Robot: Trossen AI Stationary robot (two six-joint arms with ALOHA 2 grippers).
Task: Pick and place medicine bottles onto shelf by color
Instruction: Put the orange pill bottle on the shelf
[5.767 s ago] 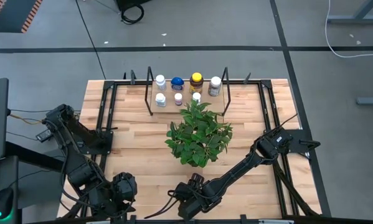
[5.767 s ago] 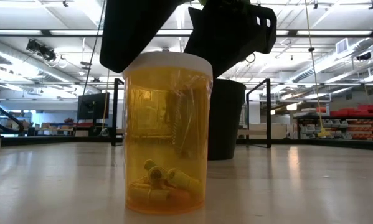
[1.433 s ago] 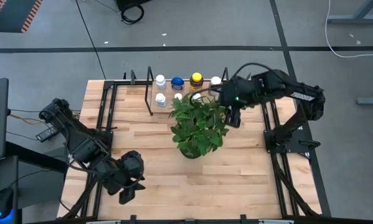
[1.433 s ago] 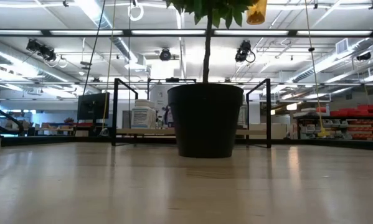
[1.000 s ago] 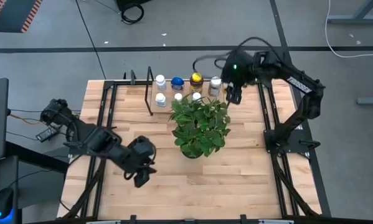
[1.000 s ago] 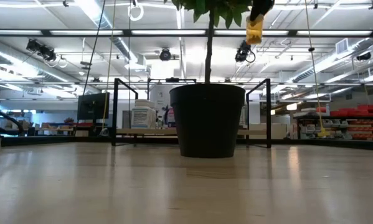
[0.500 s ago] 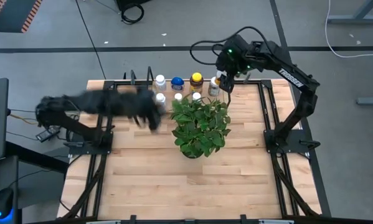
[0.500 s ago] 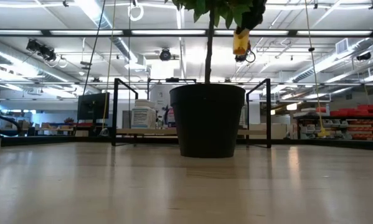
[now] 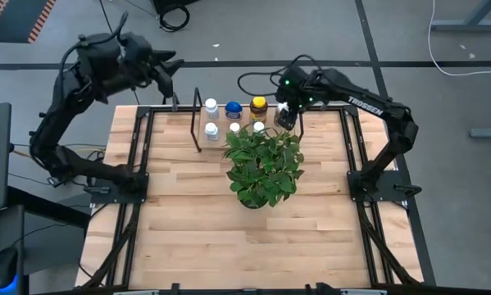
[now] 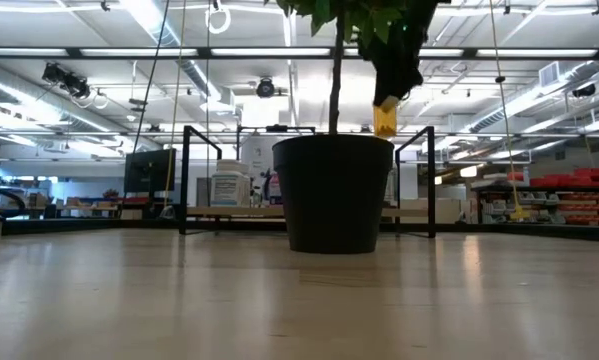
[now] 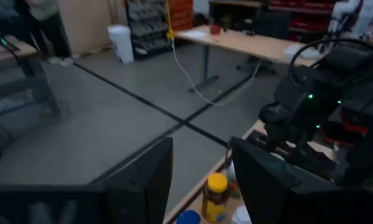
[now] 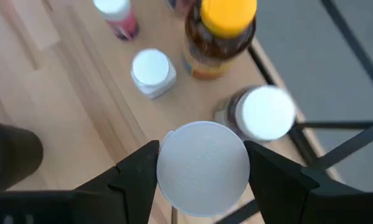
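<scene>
High: right end effector (image 9: pixel 285 115) sits over the shelf (image 9: pixel 197 123) end nearest the potted plant (image 9: pixel 263 168). Left end effector (image 9: pixel 165 67) is raised beyond the shelf, jaws apart, empty.
Low: amber bottle (image 10: pixel 385 116) hangs above the shelf, behind the plant.
Right wrist: jaws clamp its white cap (image 12: pixel 203 169), beside the yellow-capped bottle (image 12: pixel 217 37).
Advice: lower straight, keep clear of the white-capped neighbour (image 12: pixel 263 113), release only once seated.

Right gripper (image 9: pixel 287 117) clamped, raised; left gripper (image 9: pixel 170 65) raised, parted
</scene>
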